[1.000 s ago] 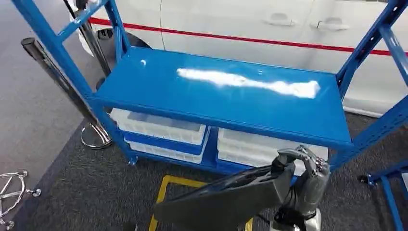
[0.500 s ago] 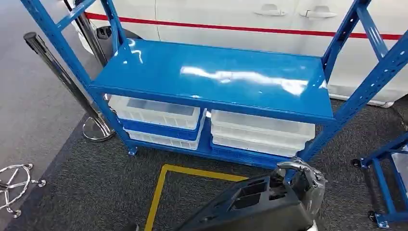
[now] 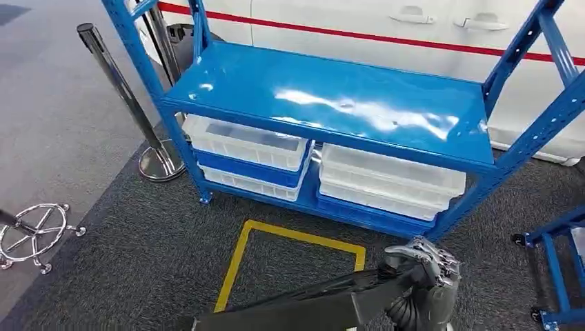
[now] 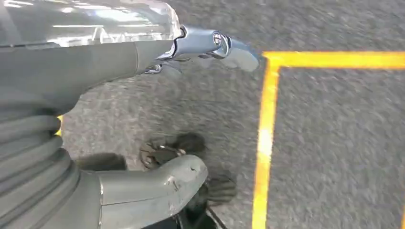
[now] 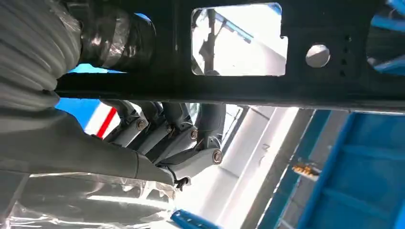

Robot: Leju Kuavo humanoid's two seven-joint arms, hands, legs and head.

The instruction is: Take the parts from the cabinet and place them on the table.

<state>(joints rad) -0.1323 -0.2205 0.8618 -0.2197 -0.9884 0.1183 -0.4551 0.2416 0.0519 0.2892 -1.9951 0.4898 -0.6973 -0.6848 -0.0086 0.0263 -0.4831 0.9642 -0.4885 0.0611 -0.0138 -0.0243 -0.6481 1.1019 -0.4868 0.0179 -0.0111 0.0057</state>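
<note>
Fingers (image 5: 181,138) of the right hand (image 3: 421,272) are wrapped over the edge of the black part (image 3: 303,310), grasping it, at the lower right of the head view. In the right wrist view they curl around a dark bar with a square cut-out and a round hole.

Biggest thing ahead: the blue shelf unit (image 3: 331,96), its glossy top bare across the middle of the frame. Judging from the task, that looks like the shelf the part was taken from. Behind it, a white vehicle (image 3: 331,17) with a red stripe. Under the top, white bins (image 3: 248,141) stacked on the lower shelf. On the carpet, a yellow floor marking (image 3: 234,265), just above the part.

The part runs long, from the hand out toward the lower left of the frame, lying low and well below the shelf top. The top lies up and ahead of the right hand, but the carry leads away from the shelf, to the table, which is out of view.

The left hand (image 4: 143,119) hangs over the carpet, thumb and a silver finger apart, nothing in it.
</note>
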